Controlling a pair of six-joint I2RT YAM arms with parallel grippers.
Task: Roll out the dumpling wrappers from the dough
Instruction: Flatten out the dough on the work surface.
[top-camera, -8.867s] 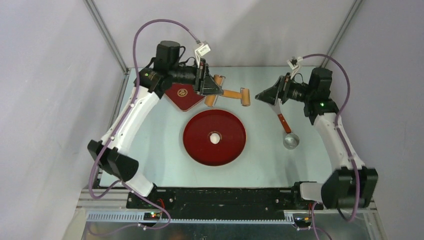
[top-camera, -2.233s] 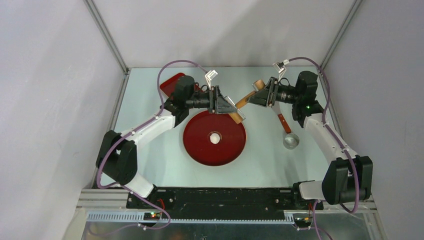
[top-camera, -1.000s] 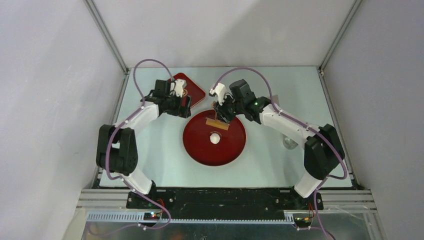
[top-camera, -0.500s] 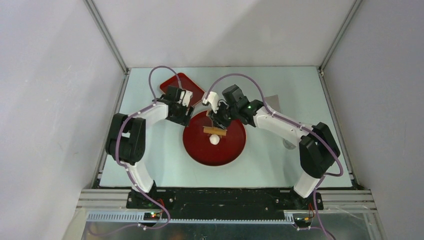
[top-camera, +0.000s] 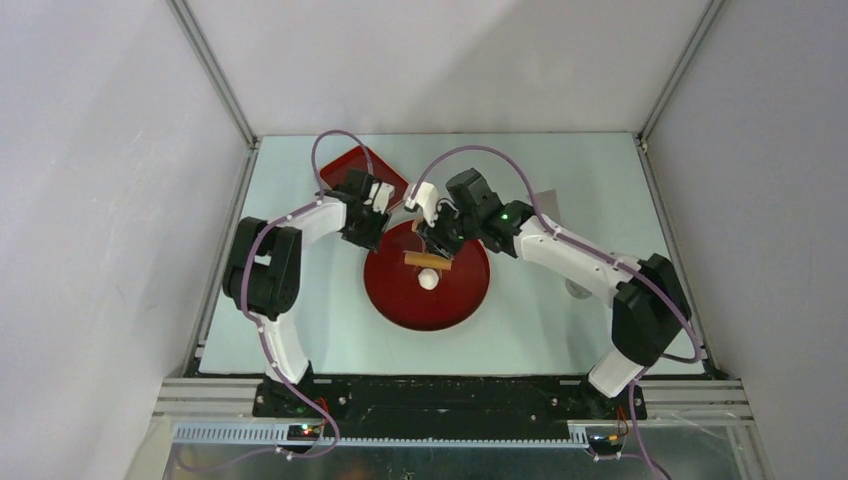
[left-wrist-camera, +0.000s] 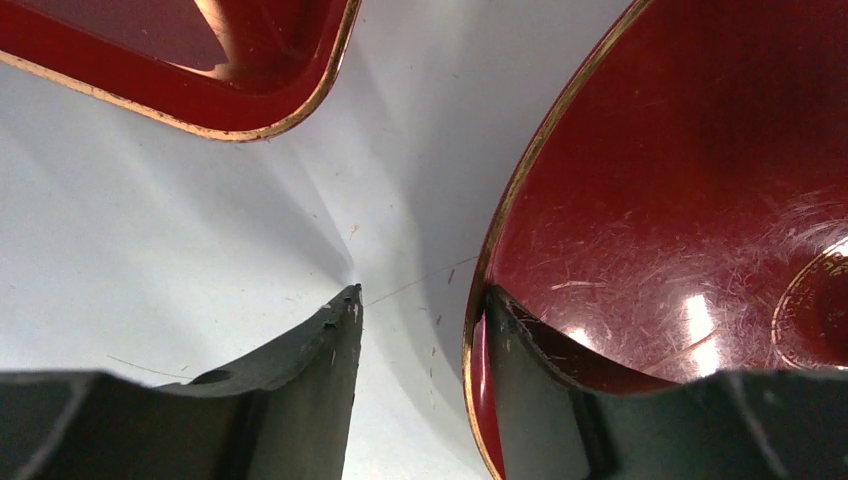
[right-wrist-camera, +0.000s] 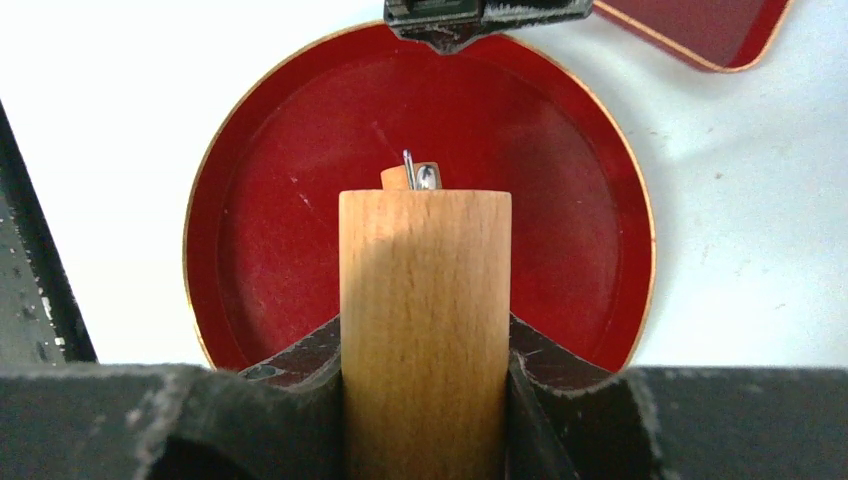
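Observation:
The dough (top-camera: 428, 281) is a small white ball at the middle of the round red plate (top-camera: 395, 300). No dumpling wrappers are in view. My right gripper (top-camera: 437, 243) is shut on a wooden rolling pin (top-camera: 428, 259), held just behind the dough. In the right wrist view the rolling pin (right-wrist-camera: 425, 300) fills the gap of the right gripper (right-wrist-camera: 425, 325) and hides the dough. My left gripper (top-camera: 365, 228) is at the plate's back-left rim. In the left wrist view the left gripper (left-wrist-camera: 422, 295) stands open astride the plate's rim (left-wrist-camera: 500, 240), one finger on the table, the other inside the plate.
A square red tray (top-camera: 347, 165) lies at the back left, close behind the left gripper; its corner (left-wrist-camera: 250, 90) shows in the left wrist view. A metal ladle (top-camera: 575, 288) is partly hidden under the right arm.
My left gripper has come in from the tray to the plate's rim and its jaws have narrowed. The right gripper has brought the rolling pin closer to the dough.

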